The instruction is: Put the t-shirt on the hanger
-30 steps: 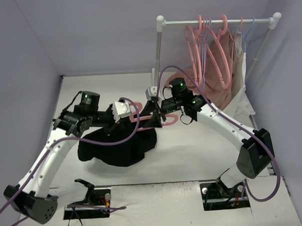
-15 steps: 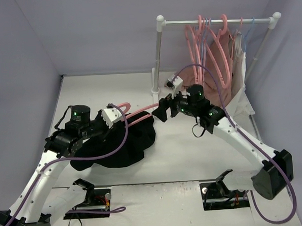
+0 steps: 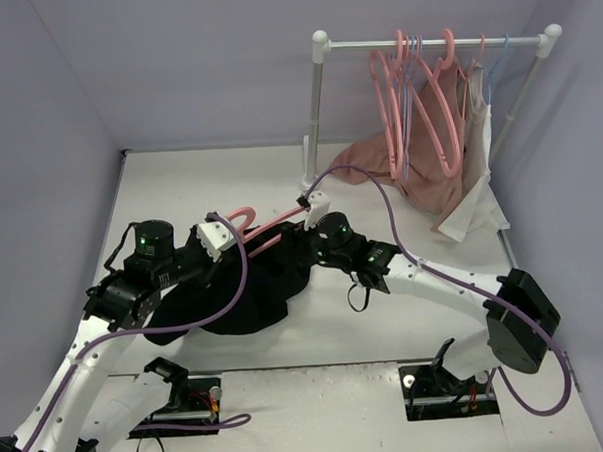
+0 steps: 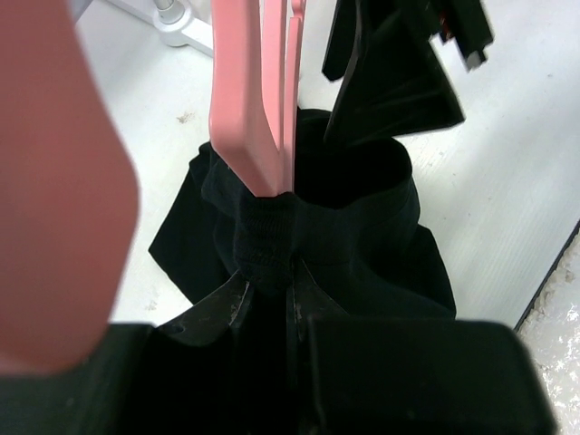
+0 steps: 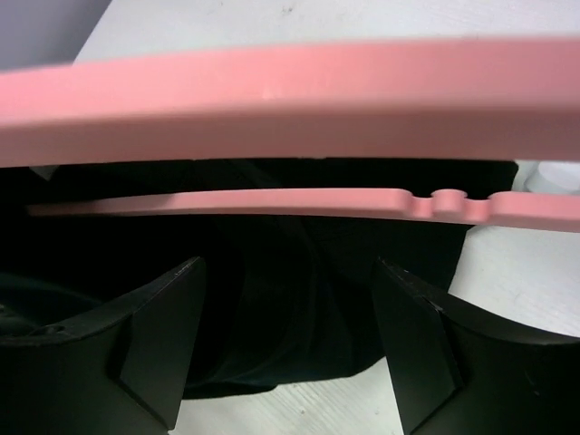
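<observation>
The thick pink plastic hanger [image 3: 271, 225] lies low over the table, its curved hook end beside the left wrist and its long axis running out toward the foot of the rail. The black short-sleeved t-shirt [image 3: 253, 298] is heaped under and around it near the middle of the white table [image 3: 209, 180], with one hanger arm pushed into an opening of the cloth.

The left gripper [image 4: 269, 285] is pinched almost closed on the rolled black edge just where the pink plastic disappears; whether plastic sits inside that pinch I cannot tell. The right gripper [image 5: 288, 272] stands well apart with nothing between its fingers. In its own camera the two pink bars cross side to side just above the fingertips, so the hanger's length lies square across the jaws, with black cloth filling the space beyond.

The right arm is the nearer to the hanger's free end. Its job, I judge, is to catch loose fabric below the bars and draw it along that axis; closing too high would take plastic instead.

The tabletop is smooth and white. At the back right a white tube rail [image 3: 434, 42] carries more pink hangers [image 3: 416, 91] and a dusty-pink garment [image 3: 429, 170] trailing down; pale lilac walls [image 3: 175, 71] close the space in.
</observation>
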Action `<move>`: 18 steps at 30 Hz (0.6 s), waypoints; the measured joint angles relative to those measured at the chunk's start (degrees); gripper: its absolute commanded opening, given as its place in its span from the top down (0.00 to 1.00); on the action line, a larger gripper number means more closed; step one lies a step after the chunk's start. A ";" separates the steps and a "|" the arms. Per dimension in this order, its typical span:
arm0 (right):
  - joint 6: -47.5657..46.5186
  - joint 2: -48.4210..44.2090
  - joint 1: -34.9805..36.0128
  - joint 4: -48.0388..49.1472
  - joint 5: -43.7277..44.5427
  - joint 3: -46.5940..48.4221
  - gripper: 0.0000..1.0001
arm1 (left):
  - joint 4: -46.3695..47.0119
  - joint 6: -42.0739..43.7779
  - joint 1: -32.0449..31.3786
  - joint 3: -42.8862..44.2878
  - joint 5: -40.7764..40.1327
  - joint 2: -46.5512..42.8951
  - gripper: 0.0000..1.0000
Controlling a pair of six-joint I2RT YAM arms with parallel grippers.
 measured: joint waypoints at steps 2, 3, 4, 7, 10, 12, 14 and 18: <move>0.82 1.82 1.05 1.33 1.12 0.03 0.30 | 0.35 -0.28 0.00 -0.38 -0.26 0.00 1.00; 1.18 2.65 1.56 1.99 1.60 0.09 0.30 | 0.37 -0.44 0.00 -0.53 -0.49 0.03 1.00; 1.47 3.42 2.01 2.45 2.11 0.23 0.30 | 0.36 -0.57 0.00 -0.58 -0.76 0.11 1.00; 1.76 5.30 3.58 3.39 3.26 0.68 0.30 | 0.53 -0.86 0.00 -0.58 -1.07 0.21 1.00; 1.79 6.74 5.05 4.24 4.55 1.23 0.30 | 0.67 -1.06 0.00 -0.58 -1.07 0.31 1.00; 1.79 7.99 5.62 5.04 5.70 1.65 0.31 | 0.64 -1.10 0.00 -0.58 -1.17 0.38 1.00; 1.75 9.09 5.94 5.57 6.86 1.81 0.35 | 0.56 -1.12 0.00 -0.58 -1.29 0.48 1.00; 1.64 10.37 6.37 5.71 9.95 1.81 0.54 | 0.53 -1.32 0.00 -0.58 -1.29 0.52 1.00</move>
